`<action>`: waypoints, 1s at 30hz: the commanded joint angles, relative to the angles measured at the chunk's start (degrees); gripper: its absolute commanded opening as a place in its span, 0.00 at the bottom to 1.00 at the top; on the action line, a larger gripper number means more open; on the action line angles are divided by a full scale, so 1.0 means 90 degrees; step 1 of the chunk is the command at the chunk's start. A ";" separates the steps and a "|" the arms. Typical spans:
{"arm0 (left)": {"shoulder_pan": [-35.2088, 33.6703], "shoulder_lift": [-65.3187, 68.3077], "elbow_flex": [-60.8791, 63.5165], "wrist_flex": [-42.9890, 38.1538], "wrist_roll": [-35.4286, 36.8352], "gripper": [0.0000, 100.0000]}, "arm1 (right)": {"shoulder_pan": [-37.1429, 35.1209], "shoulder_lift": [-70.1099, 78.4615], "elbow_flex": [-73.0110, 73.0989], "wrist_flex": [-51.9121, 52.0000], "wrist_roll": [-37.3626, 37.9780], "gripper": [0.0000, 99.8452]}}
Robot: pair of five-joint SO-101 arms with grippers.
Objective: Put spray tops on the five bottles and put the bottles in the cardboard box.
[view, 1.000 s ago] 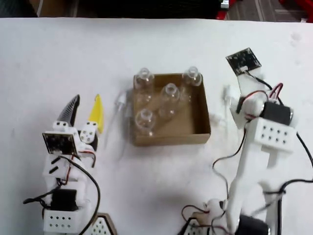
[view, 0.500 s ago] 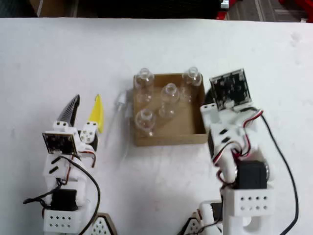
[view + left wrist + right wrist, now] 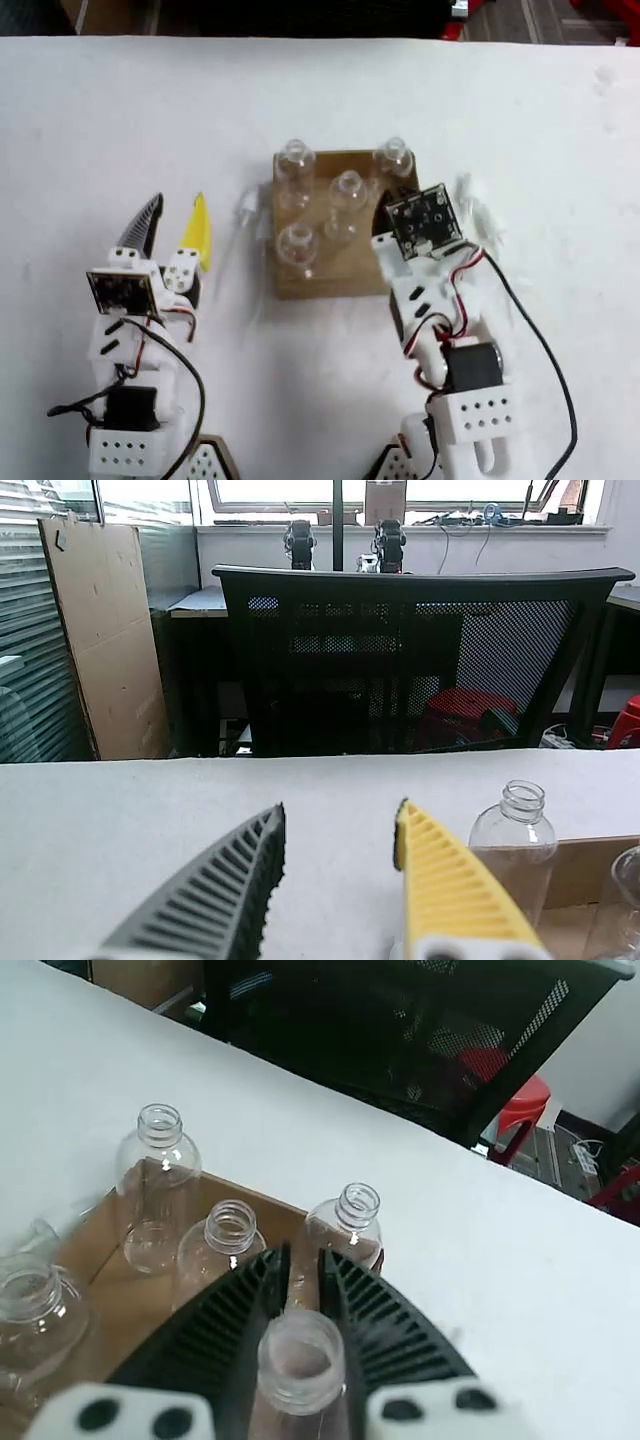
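- Right gripper (image 3: pixel 302 1260) has its black ribbed fingers closed around a clear plastic bottle (image 3: pixel 298 1360) with an open neck, holding it upright above the right near part of the brown cardboard box (image 3: pixel 320 285).
- A second ago that arm stood out to the right of the box over the white surface (image 3: pixel 120 110). Half a second ago it was against the box's right wall, and now its wrist has swung in over the box itself.
- Left gripper (image 3: pixel 177 200) has not stirred in that time. It hangs over the surface well to the left of the box, its black finger and yellow finger spread apart with nothing between them.
- The standing bottles have kept their places as well.
- Bottles, by my count, come to five: the one in the right gripper and four standing at the box.
- Of those four, one is at the far left corner (image 3: pixel 295 158), one at the far right corner (image 3: pixel 392 158), one in the middle (image 3: pixel 347 188) and one toward the near left (image 3: pixel 297 243).
- From the left wrist view I cannot tell whether the far left one stands inside the wall or just against it.
- All five necks are open.
- Two white spray tops lie flat on the surface just left of the box, between it and the left gripper.
- There is one box.
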 commanded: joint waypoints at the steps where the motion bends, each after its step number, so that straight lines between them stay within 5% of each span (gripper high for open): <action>1: 0.0063 -0.0112 0.0000 0.0010 -0.0078 0.17 | -0.0034 -0.0073 0.0000 -0.0337 -0.0078 0.02; 13: 0.0073 -0.0112 0.0000 0.0010 -0.0078 0.17 | 0.0122 -0.0063 0.0176 -0.1158 -0.0791 0.02; 30: 0.0073 -0.0112 0.0000 0.0020 -0.0078 0.17 | 0.0464 -0.0073 0.1436 -0.2134 -0.0781 0.02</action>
